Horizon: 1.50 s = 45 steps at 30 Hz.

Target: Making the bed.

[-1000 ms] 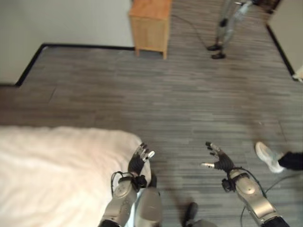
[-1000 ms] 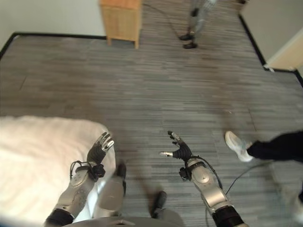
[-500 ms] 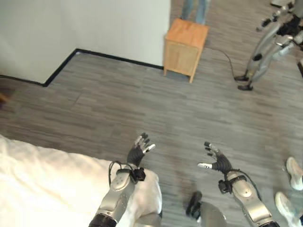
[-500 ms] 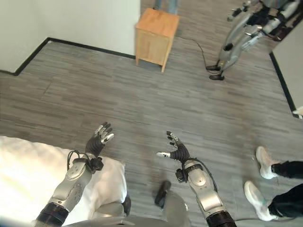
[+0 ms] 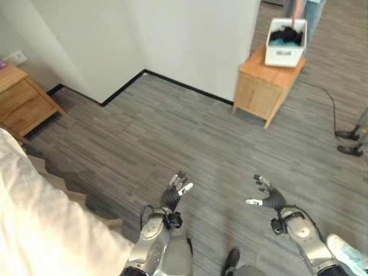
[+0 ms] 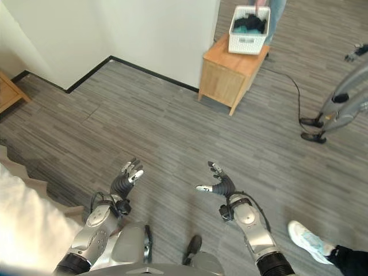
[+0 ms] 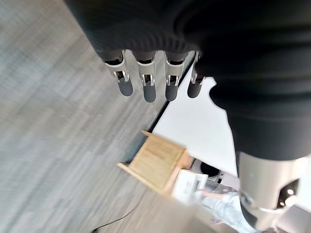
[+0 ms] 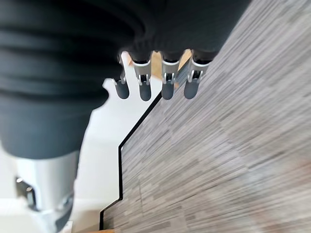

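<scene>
Above the grey wood floor (image 5: 190, 132), the left hand (image 5: 175, 191) and the right hand (image 5: 265, 195) hang with fingers spread and hold nothing, the white bed (image 5: 40, 230) is at the left, and a wooden cabinet (image 5: 264, 86) with a white basket (image 5: 284, 41) stands far off.

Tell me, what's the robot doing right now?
It isn't holding anything. Its left hand and right hand are both open and raised over the grey floor. The white bed is at its left side, not touched. Farther off, a wooden cabinet carries a white basket, with a person standing behind it.
</scene>
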Tool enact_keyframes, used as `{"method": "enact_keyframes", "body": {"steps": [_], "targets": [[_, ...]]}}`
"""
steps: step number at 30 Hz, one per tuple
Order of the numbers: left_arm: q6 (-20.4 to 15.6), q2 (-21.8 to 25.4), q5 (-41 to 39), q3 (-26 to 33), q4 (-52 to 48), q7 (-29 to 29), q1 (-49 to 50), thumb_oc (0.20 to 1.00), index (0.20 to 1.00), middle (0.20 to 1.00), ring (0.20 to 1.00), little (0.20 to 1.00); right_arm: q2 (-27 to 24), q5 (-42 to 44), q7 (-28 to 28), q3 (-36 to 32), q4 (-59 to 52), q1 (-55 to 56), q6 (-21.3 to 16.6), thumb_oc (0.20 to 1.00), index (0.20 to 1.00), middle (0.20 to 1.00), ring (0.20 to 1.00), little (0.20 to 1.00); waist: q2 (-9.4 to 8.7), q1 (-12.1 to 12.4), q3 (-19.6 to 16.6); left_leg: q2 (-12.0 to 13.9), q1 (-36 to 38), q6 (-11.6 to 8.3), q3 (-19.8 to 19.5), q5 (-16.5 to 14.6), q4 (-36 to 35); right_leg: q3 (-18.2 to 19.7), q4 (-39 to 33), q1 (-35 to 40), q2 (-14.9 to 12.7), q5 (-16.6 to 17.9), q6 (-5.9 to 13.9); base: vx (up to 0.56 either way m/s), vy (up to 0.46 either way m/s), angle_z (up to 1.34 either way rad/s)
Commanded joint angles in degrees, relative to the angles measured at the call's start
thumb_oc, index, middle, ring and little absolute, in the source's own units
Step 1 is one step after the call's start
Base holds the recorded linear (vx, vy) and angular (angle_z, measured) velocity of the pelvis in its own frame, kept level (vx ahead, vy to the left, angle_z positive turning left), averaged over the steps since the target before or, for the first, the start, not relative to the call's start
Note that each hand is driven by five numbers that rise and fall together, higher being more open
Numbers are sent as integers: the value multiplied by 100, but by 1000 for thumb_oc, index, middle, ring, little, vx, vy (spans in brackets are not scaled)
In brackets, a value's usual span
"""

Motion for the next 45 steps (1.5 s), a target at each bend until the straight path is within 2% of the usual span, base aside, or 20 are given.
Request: {"method": "enact_keyframes", "body": {"steps": [1, 6, 9, 10, 11, 13, 15, 16, 17, 20, 22, 28, 32, 33, 35, 37, 39, 43, 44, 45], "targets": [[-168, 38, 53, -69, -428, -39, -117, 1000, 1000, 1000, 1000, 1000, -147, -97, -87, -57, -445, -90, -273, 1000, 1000, 1000, 1000, 1000, 220, 198, -198, 78, 290, -196, 312, 1092, -1119, -310, 83, 451, -212, -407, 598, 324, 70, -4], [-139, -68, 12, -16, -347, 47, 14, 1000, 1000, 1000, 1000, 1000, -94, -305, -46, 48, -421, -126, -246, 1000, 1000, 1000, 1000, 1000, 163, 261, -428, 293, 220, -94, 876, 1479, -1528, -609, 260, 895, -280, -551, 839, 540, 137, 15], [-131, 101, 7, 84, -442, 144, 50, 1000, 1000, 1000, 1000, 1000, 81, -395, -7, 127, -382, -86, -202, 1000, 1000, 1000, 1000, 1000, -143, 478, -511, -19, 447, 176, 890, 1323, -1438, -452, 1286, 797, -772, -29, 1175, 507, 168, 10], [-126, 214, 87, 111, -571, 184, 36, 1000, 1000, 1000, 1000, 1000, 117, -498, 2, 88, -510, -46, -186, 1000, 1000, 1000, 1000, 1000, -212, 526, -455, -243, 723, 397, 850, 1059, -1459, -289, 2499, 412, -1115, 810, 1266, 385, 164, -7], [-122, 217, 87, 110, -578, 186, 39, 1000, 1000, 1000, 1000, 1000, 120, -500, 2, 87, -513, -43, -185, 1000, 1000, 1000, 1000, 1000, -222, 537, -459, -252, 719, 406, 863, 1052, -1456, -274, 2533, 388, -1135, 797, 1266, 373, 184, 2], [-140, 298, 104, 112, -683, 238, 41, 1000, 1000, 1000, 1000, 1000, 116, -497, -7, 40, -670, 24, -161, 1000, 1000, 1000, 1000, 1000, -111, 449, -407, -397, 1087, 593, 612, 810, -1528, -32, 3639, -80, -1305, 1550, 1266, 387, 177, 60], [-192, 332, 171, 183, -672, 395, 24, 1000, 1000, 1000, 1000, 1000, 198, -224, -33, -82, -935, 3, -167, 1000, 1000, 1000, 1000, 1000, 70, 167, -268, -464, 1492, 663, 92, 539, -1640, 462, 4067, -922, -1103, 1094, 1266, 550, 143, 137], [-192, 329, 171, 184, -672, 395, 22, 1000, 1000, 1000, 1000, 1000, 195, -224, -32, -83, -937, 2, -165, 1000, 1000, 1000, 1000, 1000, 87, 163, -281, -444, 1475, 660, 87, 551, -1640, 453, 4040, -926, -1080, 1119, 1264, 447, -1, 128], [-213, 336, 184, 203, -643, 431, -14, 1000, 1000, 1000, 1000, 1000, 165, -159, -39, -100, -1155, -43, -218, 1000, 1000, 1000, 1000, 1000, 147, 62, -211, -446, 1549, 591, -203, 512, -1640, 527, 3803, -1270, -897, 646, 1115, 267, -99, 103], [-277, 356, 111, 272, -675, 435, -11, 1000, 1000, 1000, 1000, 1000, 65, 3, -8, -146, -1467, -67, -264, 1000, 1000, 1000, 1000, 1000, 93, -60, -128, -493, 1688, 290, -900, 421, -1640, 417, 2106, -1423, -896, 268, 922, 423, -233, 167], [-338, 368, 231, 441, -681, 437, 143, 1000, 1000, 1000, 1000, 1000, -17, -61, -19, -116, -1632, -38, -362, 1000, 1000, 1000, 1000, 1000, 85, -232, -159, -446, 1833, 133, -1644, 170, -1640, 1195, 378, -1588, -776, 531, 926, 582, -284, 255], [-455, 608, 553, 1013, -741, 373, 437, 1000, 1000, 1000, 1000, 1000, -18, -343, -105, -67, -1405, -143, -303, 1000, 1000, 1000, 1000, 1000, -40, -90, -285, -68, 2168, -231, -2097, -144, -1268, 927, 369, -1347, -1198, 1050, 1120, 381, -299, 146], [-510, 397, 374, 1249, -798, 273, 722, 1000, 1000, 1000, 1000, 1000, -121, -23, -1, -176, -1363, -21, -332, 1000, 1000, 1000, 1000, 1000, -44, -1, -132, -44, 1290, -527, -1748, 296, 552, 365, 130, -620, -1071, 738, 791, 142, -258, 29], [-481, 356, 299, 1243, -728, 328, 599, 1000, 1000, 1000, 1000, 1000, -172, 40, -136, -271, -1352, -66, -297, 1000, 1000, 1000, 1000, 1000, -70, -73, -37, 203, 911, -469, -1013, 531, 875, 76, 83, -390, -998, 554, 650, 44, -254, 31], [-474, 322, 279, 1233, -682, 356, 534, 1000, 1000, 1000, 1000, 1000, -143, 95, -172, -316, -1364, -66, -287, 1000, 1000, 1000, 1000, 1000, -71, -118, -55, 306, 796, -434, -694, 555, 706, -31, 83, -351, -956, 478, 645, 101, -184, 65], [-464, 238, 280, 1229, -659, 418, 466, 1000, 1000, 1000, 1000, 1000, -30, 223, -235, -392, -1372, -9, -275, 1000, 1000, 1000, 1000, 1000, 48, -148, -219, 393, 778, -391, -40, 861, -515, -116, 83, -250, -729, 278, 663, 275, -100, 110], [-490, 189, 356, 1194, -678, 486, 447, 1000, 1000, 1000, 1000, 1000, 34, 298, -283, -393, -1183, -10, -294, 1000, 1000, 1000, 1000, 1000, 109, -105, -290, 275, 897, -353, -216, 1036, -985, -214, 83, -190, -637, 205, 692, 227, -58, 28], [-521, 157, 279, 1125, -801, 478, 388, 1000, 1000, 1000, 1000, 1000, 212, 433, -304, -331, -944, -30, -240, 1000, 1000, 1000, 1000, 1000, 74, -198, -400, 185, 1072, -362, -252, 884, -852, -393, 83, -17, -685, 131, 639, 144, -29, -2], [-497, 183, 285, 1017, -811, 438, 293, 1000, 1000, 1000, 1000, 1000, 208, 435, -357, -382, -942, -65, -233, 1000, 1000, 1000, 1000, 1000, 33, -312, -380, 311, 984, -365, 362, 966, -659, -477, 83, 6, -689, 81, 600, 5, 0, 14], [-497, 184, 285, 1017, -811, 438, 292, 1000, 1000, 1000, 1000, 1000, 208, 435, -357, -382, -941, -65, -233, 1000, 1000, 1000, 1000, 1000, 33, -309, -379, 312, 985, -366, 363, 965, -657, -475, 83, 7, -689, 81, 600, 47, 34, 16]]}}
